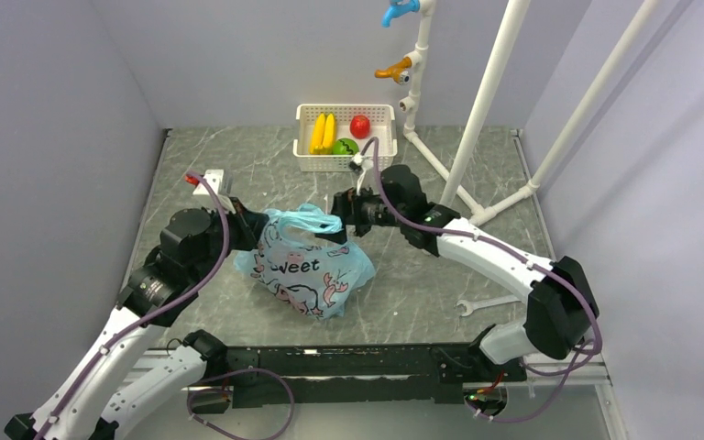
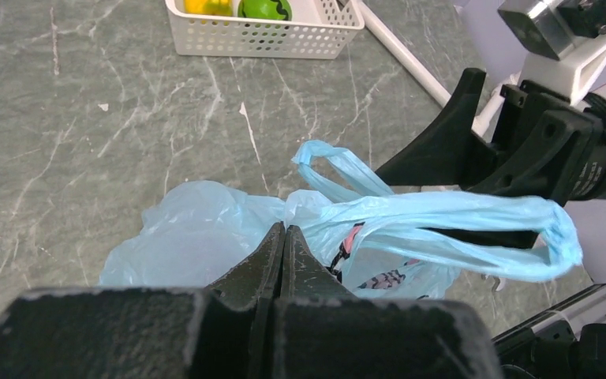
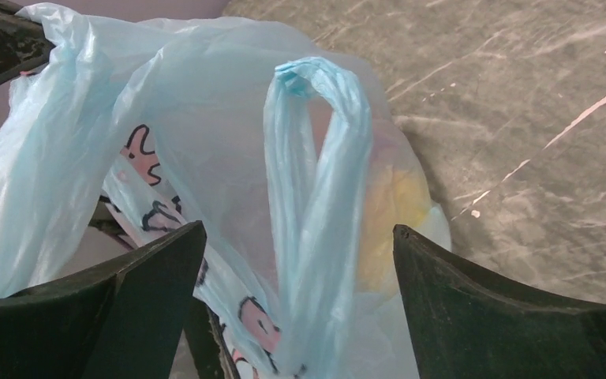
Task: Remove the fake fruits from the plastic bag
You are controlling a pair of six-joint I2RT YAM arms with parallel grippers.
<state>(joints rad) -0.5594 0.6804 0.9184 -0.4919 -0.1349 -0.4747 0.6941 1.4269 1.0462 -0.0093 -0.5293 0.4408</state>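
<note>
So the plastic bag (image 1: 307, 270) is slumped mid-table, and the left gripper (image 2: 285, 237) is pinched tight on its rim at roughly the bag's 10 o'clock. The right gripper (image 3: 297, 230) sits at the bag's 1 o'clock, fingers spread wide with a handle loop (image 3: 316, 158) standing between them. A yellowish fake fruit (image 3: 390, 213) shows through the film.

bright, even overhead light; soft faint shadows; wrist views sharp, nearest black parts slightly blurred.

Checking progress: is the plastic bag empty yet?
Not empty: a yellow-orange fruit shows through the plastic bag in the right wrist view. How many more, cannot tell.
</note>
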